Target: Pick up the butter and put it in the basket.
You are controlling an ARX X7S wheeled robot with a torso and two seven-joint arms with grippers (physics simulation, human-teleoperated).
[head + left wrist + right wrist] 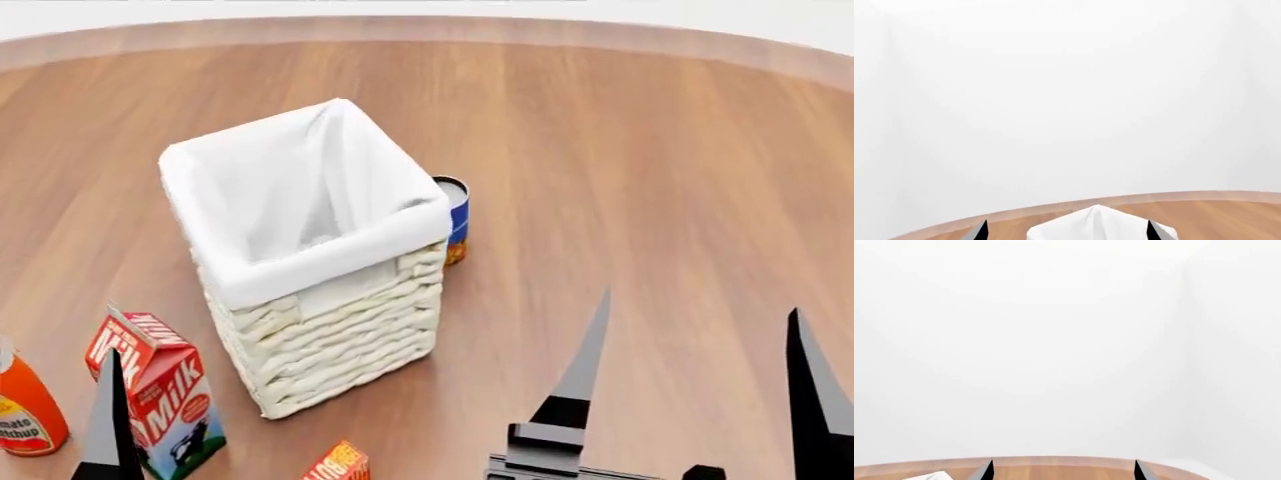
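The butter (336,463), a small red-and-orange carton, shows only its top at the head view's near edge, in front of the basket. The basket (334,330), tall woven wicker with a white liner, stands left of centre. My right gripper (701,345) is open to the basket's right, its fingers wide apart and holding nothing. My left gripper (1067,231) is open too, and a corner of the basket's liner (1099,224) shows between its tips. One of its fingers (107,420) rises beside the milk carton. In the right wrist view my right gripper (1063,471) spans bare wood.
A red-and-white milk carton (158,395) stands near left of the basket, with an orange ketchup bottle (24,415) at the far left edge. A blue-and-orange can (454,215) sits against the basket's far right side. The round wooden table (641,180) stretches off to the right.
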